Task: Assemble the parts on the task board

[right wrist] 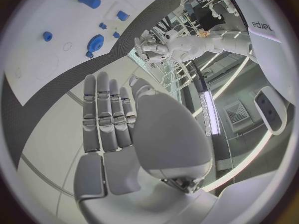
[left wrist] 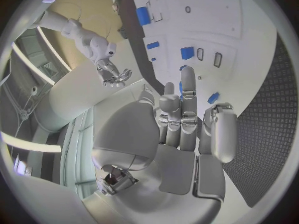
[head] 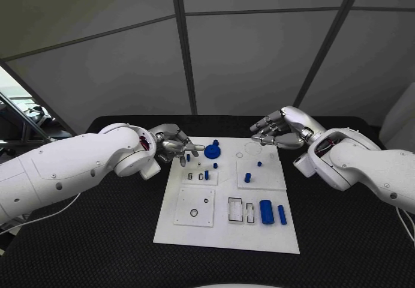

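On task board [head: 226, 231]: 2 blue cylinders [head: 266, 212] (near edge); left hand [head: 176, 146], right hand [head: 275, 131] both released, empty.

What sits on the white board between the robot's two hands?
In the head view, between the left hand and right hand, a round blue disc part lies on the task board, beside bare white board.

We've got both white arms reaching in from the sides. Our left hand [head: 176, 146] hangs with fingers [left wrist: 181, 109] stretched out and parted, gripping nothing. Our right hand [head: 275, 130] is the same, fingers [right wrist: 106, 112] extended side by side, palm bare.
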